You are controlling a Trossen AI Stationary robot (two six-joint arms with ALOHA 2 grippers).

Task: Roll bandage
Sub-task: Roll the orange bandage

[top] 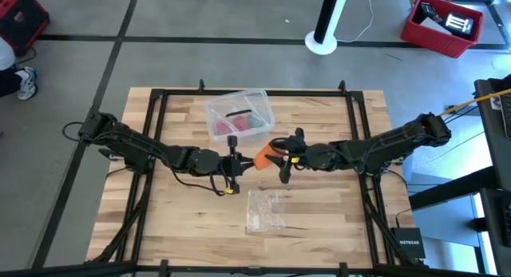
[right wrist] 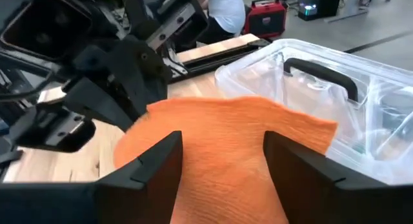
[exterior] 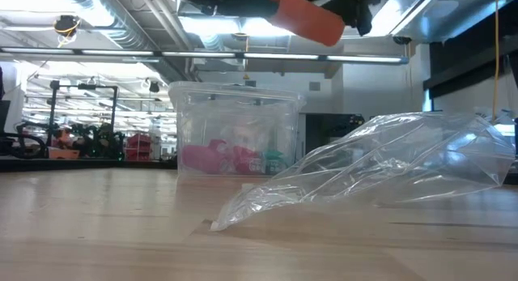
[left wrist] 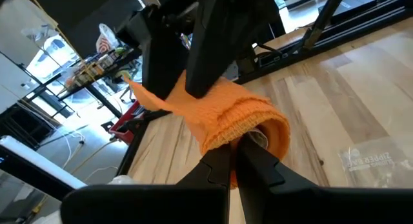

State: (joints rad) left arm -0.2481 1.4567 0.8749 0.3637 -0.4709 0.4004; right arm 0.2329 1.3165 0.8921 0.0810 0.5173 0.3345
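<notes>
The orange bandage (top: 267,156) hangs in the air over the middle of the table, partly wound into a stubby roll (left wrist: 242,121), with a flat band (right wrist: 226,146) running off it. My left gripper (left wrist: 237,161) comes from the table's left and is shut on the roll. My right gripper (right wrist: 222,166) comes from the right and stands open, one finger on either side of the flat band. In the low view the roll (exterior: 307,18) shows high above the table between the two dark grippers. My left gripper pinches the roll's near end (left wrist: 253,139) between its two fingers, which come roughly level from the table's left. The roll sits lifted clear of the table, and its loose band runs off toward the right gripper. My right gripper: I cannot tell whether its open fingers (right wrist: 155,166) touch the band.
A clear plastic box (top: 239,117) with red and green contents stands just beyond the grippers toward the far edge. A crumpled clear plastic wrapper (top: 266,211) lies on the wood toward the near edge. A black frame (top: 152,101) borders the tabletop.
</notes>
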